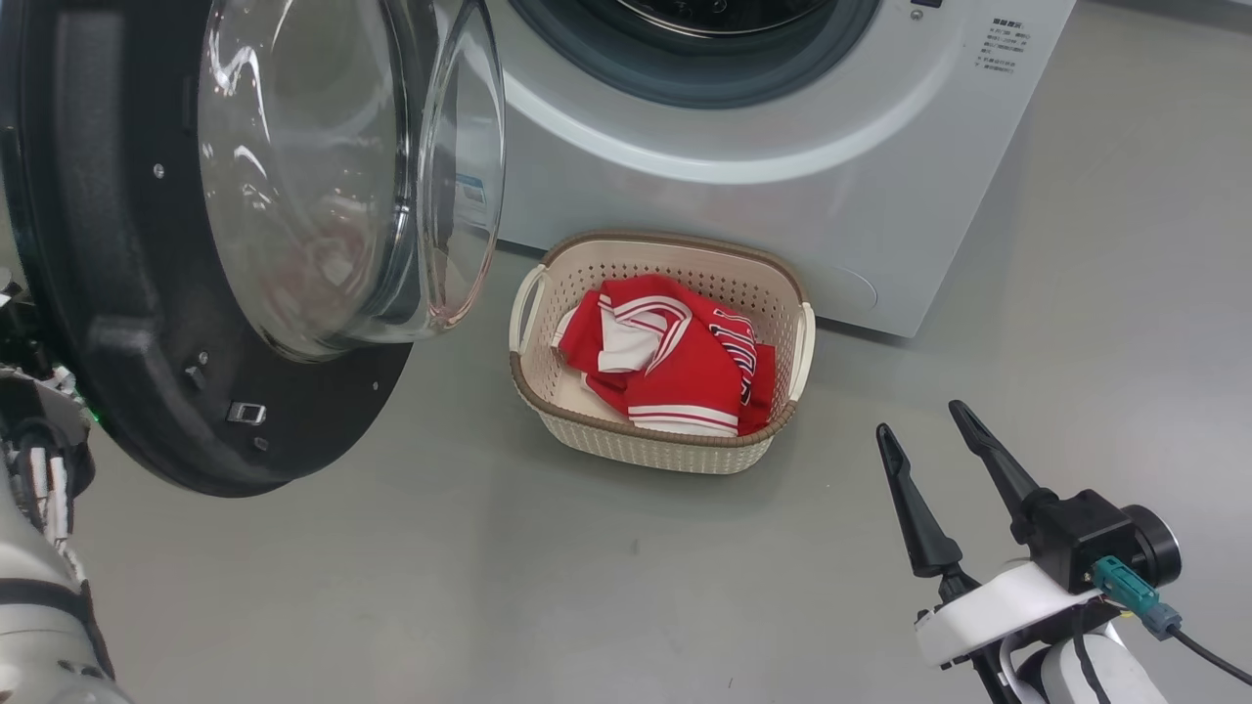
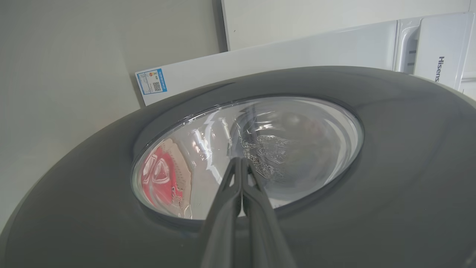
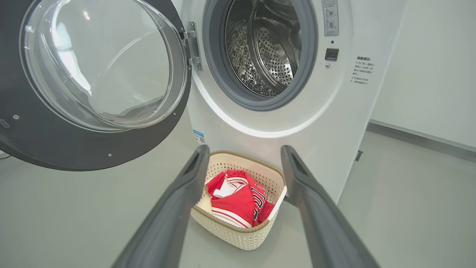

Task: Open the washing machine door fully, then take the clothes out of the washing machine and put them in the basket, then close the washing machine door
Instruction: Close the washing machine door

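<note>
The left gripper [image 2: 241, 160] has its two dark fingers pressed together and holds nothing. Its tips are over the clear glass bowl in the outer face of the washing machine door [image 2: 372, 204]; whether they touch it cannot be told. Through that glass the red clothes [image 2: 160, 178] show as a warped patch.

The right gripper [image 1: 919, 418] hangs above the grey floor [image 1: 489, 606] with its fingers spread wide and empty. It is well apart from the basket [image 1: 646, 455] and points towards it.

The washing machine door [image 1: 117, 293] stands swung out on its hinge at the left of the washing machine [image 1: 734, 196], with its inner side and bulging glass facing the head camera. In the right wrist view the steel perforated drum [image 3: 267, 48] sits open inside the grey gasket [image 3: 219, 74].

The cream basket [image 3: 238, 238] sits on the floor just in front of the washer, below the opening. The clothes [image 1: 685, 372] lie crumpled in it, the red-and-white jersey with striped trim on top. A blue QR-code sticker [image 3: 199, 137] is low on the washer's front.
</note>
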{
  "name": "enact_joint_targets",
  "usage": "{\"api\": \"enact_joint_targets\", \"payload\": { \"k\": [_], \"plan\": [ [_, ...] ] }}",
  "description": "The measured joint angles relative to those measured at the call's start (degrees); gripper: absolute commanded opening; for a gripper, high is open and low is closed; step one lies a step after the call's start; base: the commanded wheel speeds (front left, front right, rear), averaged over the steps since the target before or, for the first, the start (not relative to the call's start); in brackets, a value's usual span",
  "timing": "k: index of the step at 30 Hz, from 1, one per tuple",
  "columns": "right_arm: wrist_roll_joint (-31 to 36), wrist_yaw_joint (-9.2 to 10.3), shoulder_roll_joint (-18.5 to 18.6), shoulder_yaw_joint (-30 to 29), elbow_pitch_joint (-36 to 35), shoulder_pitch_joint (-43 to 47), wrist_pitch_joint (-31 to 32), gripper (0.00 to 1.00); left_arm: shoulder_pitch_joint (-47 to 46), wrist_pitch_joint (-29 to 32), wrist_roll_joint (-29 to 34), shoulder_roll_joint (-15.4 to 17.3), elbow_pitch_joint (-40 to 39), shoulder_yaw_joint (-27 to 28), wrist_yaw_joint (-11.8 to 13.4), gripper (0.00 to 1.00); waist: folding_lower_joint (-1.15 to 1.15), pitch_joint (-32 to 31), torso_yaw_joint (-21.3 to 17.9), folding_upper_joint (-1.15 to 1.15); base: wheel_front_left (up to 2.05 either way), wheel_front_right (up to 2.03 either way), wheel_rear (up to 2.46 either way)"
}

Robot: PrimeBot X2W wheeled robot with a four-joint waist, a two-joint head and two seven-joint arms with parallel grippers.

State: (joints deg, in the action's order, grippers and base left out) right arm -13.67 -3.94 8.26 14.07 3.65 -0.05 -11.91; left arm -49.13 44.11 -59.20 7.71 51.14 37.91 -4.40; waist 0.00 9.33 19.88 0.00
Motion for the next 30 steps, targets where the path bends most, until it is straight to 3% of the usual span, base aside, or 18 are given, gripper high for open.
{"api": "enact_joint_targets", "payload": {
  "k": [9,18,25,30],
  "plan": [
    [-0.2,0.05,-0.6,0.1,0.4,0.4,-0.1,1.0,1.7,1.8,-0.8,-4.1,-3.8,-1.2,-0.5,0.0,0.0,-0.6,0.5,0.0,0.0,0.0,0.0],
    [-0.3,0.07,-1.0,0.5,0.9,0.5,-0.3,1.0,4.8,1.8,-0.6,-4.5,-7.8,-2.0,-0.5,0.0,0.0,-1.2,0.8,0.0,0.0,0.0,0.0],
    [-0.5,0.14,-1.2,0.5,1.9,1.1,-0.6,1.0,7.8,-4.8,6.4,-3.8,-13.1,-5.5,-1.4,0.0,0.0,-2.1,1.1,0.0,0.0,0.0,0.0],
    [-0.8,0.14,-1.5,0.5,2.3,1.5,-0.8,1.0,12.5,-10.1,14.0,-0.5,-17.6,-9.2,-2.0,0.0,0.0,-2.9,1.4,0.0,0.0,0.0,0.0]
  ]
}}
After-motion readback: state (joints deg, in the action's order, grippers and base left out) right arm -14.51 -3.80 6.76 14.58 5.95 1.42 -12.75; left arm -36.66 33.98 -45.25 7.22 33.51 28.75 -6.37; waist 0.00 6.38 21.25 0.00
